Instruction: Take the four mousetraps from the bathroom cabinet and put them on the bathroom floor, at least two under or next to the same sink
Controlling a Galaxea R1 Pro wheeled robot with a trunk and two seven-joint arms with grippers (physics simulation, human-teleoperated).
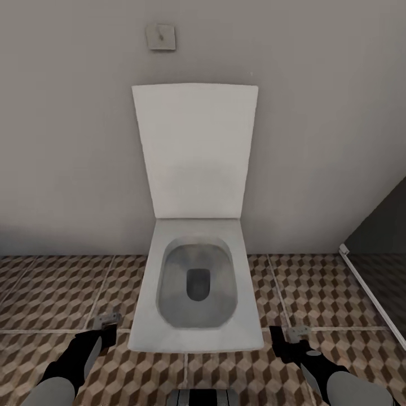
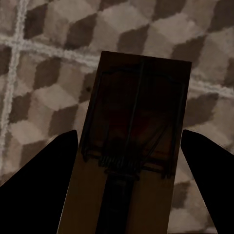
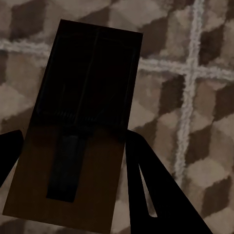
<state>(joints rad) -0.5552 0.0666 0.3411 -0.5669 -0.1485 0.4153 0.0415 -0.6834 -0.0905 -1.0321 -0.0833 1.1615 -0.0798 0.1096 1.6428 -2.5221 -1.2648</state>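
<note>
I hold one mousetrap in each hand above the cube-patterned bathroom floor. My left gripper is shut on a brown wooden mousetrap, whose board with its dark wire parts sticks out past the black fingers. My right gripper is shut on a second mousetrap, a darker board held between its fingers. Both hands hang low, one on each side of the toilet. The cabinet, the sink and the other mousetraps are out of view.
A white toilet with its lid up stands straight ahead against the grey wall. A flush plate sits above it. At the right a dark shower area begins behind a pale sill. Patterned floor lies on both sides of the toilet.
</note>
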